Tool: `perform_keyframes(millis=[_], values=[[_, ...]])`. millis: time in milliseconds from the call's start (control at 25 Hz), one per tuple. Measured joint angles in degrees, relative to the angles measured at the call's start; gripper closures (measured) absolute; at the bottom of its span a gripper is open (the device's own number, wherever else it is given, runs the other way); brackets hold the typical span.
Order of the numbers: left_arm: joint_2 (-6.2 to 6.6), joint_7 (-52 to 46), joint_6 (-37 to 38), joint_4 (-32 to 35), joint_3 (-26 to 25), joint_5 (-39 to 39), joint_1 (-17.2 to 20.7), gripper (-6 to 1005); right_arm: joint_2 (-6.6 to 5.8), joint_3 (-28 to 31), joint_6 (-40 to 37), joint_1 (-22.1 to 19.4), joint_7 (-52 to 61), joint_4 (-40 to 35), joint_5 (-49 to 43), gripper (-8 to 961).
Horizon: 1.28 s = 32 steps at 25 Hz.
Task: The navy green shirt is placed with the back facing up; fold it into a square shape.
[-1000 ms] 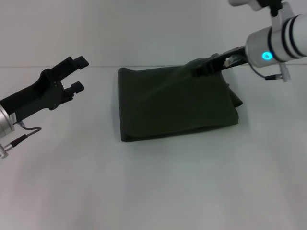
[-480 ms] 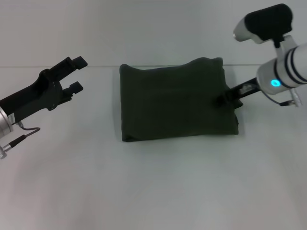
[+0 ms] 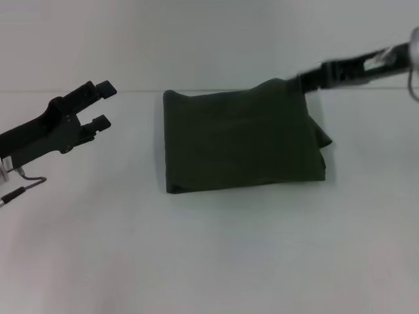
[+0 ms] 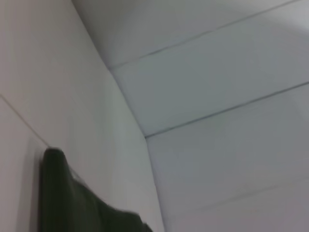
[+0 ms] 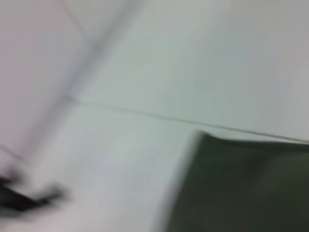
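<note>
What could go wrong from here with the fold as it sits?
1. The right gripper is at the far right corner of the navy green shirt; if it catches cloth as it moves, it may pull the top layer open.
2. A loose flap sticks out on the right edge, so the shape may not end up square.
The left gripper hangs open, clear of the shirt.

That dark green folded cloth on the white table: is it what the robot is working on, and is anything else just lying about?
Part of the job:
dark olive-green folded shirt
right gripper, at its far right corner
left gripper, open, off to the side

Just there:
white table
</note>
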Motion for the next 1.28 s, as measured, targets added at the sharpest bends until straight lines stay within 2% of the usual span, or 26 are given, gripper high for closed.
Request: perform_keyframes(millis=[80, 160, 200, 280, 360, 440, 560, 640, 760, 840, 880, 920, 1120, 1280], values=[[1.22, -0.4, 1.76, 0.01, 1.57, 0.26, 0.05, 51, -2.6, 4.03, -5.04, -0.19, -1.56, 5.91, 8.34, 473], [2.71, -0.41, 3.86, 0.48, 4.01, 1.22, 0.04, 51, -4.27, 6.21, -7.71, -1.05, -3.71, 11.4, 13.81, 472], [3.43, -0.41, 4.98, 0.86, 5.08, 2.11, -0.08, 51, -4.73, 6.89, -8.36, -2.13, -4.54, 13.03, 15.62, 472], [4.18, -1.02, 7.21, 1.32, 6.25, 4.43, -0.57, 51, -4.26, 7.26, -8.95, -4.88, -4.95, 12.78, 17.8, 471], [4.21, -3.44, 8.93, 1.39, 6.8, 7.19, -1.28, 51, -3.23, 7.92, -10.57, -8.04, -5.2, 10.79, 20.66, 470], [3.73, -6.25, 9.07, 1.31, 7.29, 9.41, -1.84, 51, -2.71, 9.55, -12.9, -11.27, -5.89, 10.24, 25.85, 469], [1.81, -9.79, 8.34, 1.19, 7.89, 10.75, -2.28, 51, -2.31, 12.1, -16.09, -15.89, -7.34, 11.8, 34.72, 257], [0.32, -11.75, 6.36, 1.28, 8.28, 11.41, -2.48, 50, -1.91, 12.82, -16.96, -18.67, -8.38, 12.88, 38.62, 180], [-1.07, -14.66, 1.19, 0.73, 9.49, 13.5, -3.31, 50, -1.13, 13.59, -16.64, -21.92, -10.26, 13.62, 41.07, 64], [-1.98, -16.23, -2.74, -0.4, 10.02, 14.75, -4.02, 50, -0.8, 14.39, -16.42, -22.76, -11.23, 13.68, 41.5, 65], [-1.98, -16.23, -2.74, -0.4, 10.02, 14.75, -4.02, 51, -0.68, 14.69, -16.36, -22.95, -11.57, 13.71, 41.56, 65], [-2.65, -16.88, -5.5, -1.1, 10.06, 15.07, -4.5, 52, -0.62, 14.91, -16.29, -23.03, -11.87, 13.73, 41.6, 66], [-4.47, -17.49, -11.92, -2.05, 10.0, 14.89, -5.22, 58, -0.81, 15.07, -16.03, -22.6, -12.32, 13.82, 41.46, 68], [-4.79, -17.75, -13.25, -2.52, 9.62, 14.71, -5.29, 66, -0.93, 15.08, -15.85, -22.51, -12.32, 13.85, 41.7, 70]])
